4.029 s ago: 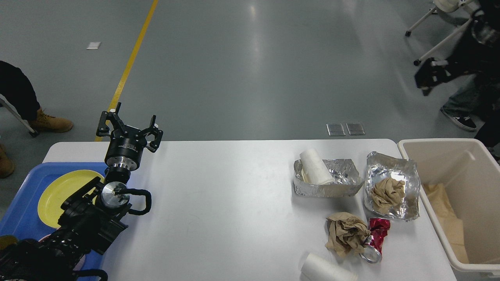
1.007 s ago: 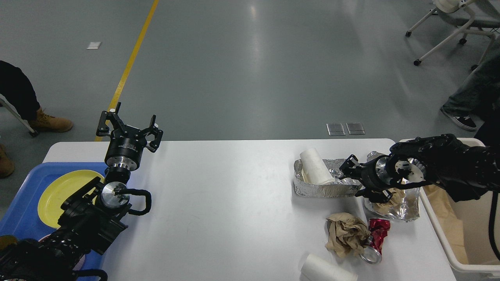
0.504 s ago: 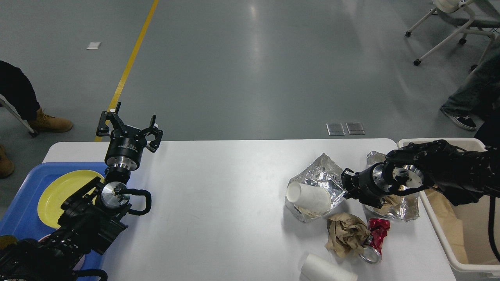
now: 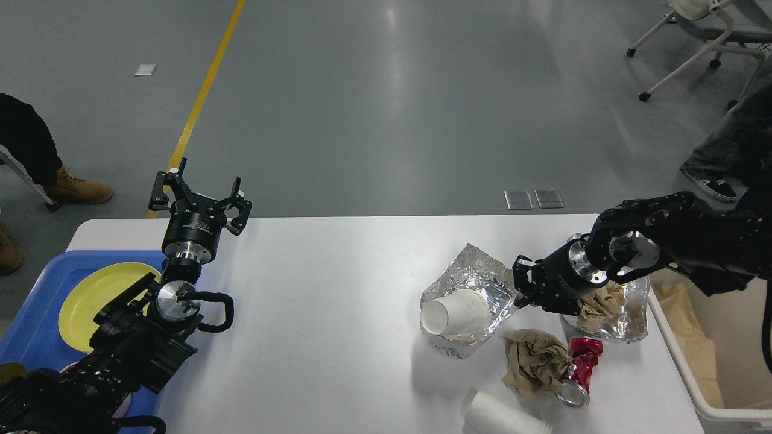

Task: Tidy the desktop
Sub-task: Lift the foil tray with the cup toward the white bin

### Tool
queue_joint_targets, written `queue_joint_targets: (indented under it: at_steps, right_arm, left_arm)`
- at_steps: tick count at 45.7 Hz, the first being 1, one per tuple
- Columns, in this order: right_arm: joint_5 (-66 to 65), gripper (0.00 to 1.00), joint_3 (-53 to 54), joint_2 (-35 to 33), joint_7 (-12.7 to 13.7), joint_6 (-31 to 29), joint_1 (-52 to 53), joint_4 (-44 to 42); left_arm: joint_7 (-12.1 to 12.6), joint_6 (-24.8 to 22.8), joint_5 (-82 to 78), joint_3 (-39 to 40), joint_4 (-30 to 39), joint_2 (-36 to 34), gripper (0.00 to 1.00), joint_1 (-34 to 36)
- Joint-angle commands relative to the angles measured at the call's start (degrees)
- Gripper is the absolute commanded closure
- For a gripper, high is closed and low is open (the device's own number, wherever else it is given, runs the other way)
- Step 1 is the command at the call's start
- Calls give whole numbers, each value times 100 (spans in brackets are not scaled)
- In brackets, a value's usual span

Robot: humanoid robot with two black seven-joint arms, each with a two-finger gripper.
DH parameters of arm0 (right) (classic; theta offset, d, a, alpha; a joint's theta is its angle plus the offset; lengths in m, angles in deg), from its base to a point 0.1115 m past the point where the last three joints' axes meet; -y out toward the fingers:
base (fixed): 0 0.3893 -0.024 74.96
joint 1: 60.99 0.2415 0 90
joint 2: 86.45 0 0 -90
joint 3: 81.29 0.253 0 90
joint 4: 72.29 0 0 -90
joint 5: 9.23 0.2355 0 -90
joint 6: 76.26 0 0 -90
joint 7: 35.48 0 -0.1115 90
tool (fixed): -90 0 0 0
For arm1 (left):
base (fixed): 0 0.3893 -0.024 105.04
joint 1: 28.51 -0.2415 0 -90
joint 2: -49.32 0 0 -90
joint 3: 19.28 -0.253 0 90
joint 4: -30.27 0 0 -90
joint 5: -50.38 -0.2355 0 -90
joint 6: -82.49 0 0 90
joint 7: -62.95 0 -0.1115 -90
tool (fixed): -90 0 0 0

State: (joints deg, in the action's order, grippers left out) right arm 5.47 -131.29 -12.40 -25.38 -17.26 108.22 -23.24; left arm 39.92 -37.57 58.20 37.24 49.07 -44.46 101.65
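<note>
The white desktop [image 4: 338,289] carries litter on its right half. My right gripper [image 4: 520,287] reaches in from the right and is shut on the right edge of a crumpled foil tray [image 4: 476,276]. That tray is tipped up on its side, and a white paper cup [image 4: 453,311] lies in it with its bottom facing left. My left gripper [image 4: 201,194] is held level and open over the desktop's far left edge, holding nothing.
A second foil tray [image 4: 633,313] holds brown paper. Crumpled brown paper [image 4: 534,360], a crushed red can [image 4: 580,366] and another white cup [image 4: 503,417] lie near the front. A beige bin [image 4: 718,386] stands at right; a blue tray [image 4: 27,325] with a yellow plate [image 4: 90,292] at left.
My right arm came in from the right, took hold of the foil tray's edge, tipped it up and pushed it left and forward with the cup. The left arm has not moved.
</note>
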Motion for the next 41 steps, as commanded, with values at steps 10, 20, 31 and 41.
queue_joint_targets:
  at_steps: [10,20,31,41]
  right_arm:
    - [-679,100,-132,-769,27,-1091,1693,1458]
    - [-1075,100,-659,-944,45,-2164,2696,1836]
    - [-1215,100,-1038,-1094,27,-2400,3777,2091]
    - [-1250,100,-1038,-1077,36,-2400,4287,2135]
  left_arm:
    - [0,0,0,0,0,0,4,0]
    - [0,0,0,0,0,0,4,0]
    - [0,0,0,0,0,0,4,0]
    - [0,0,0,0,0,0,4,0]
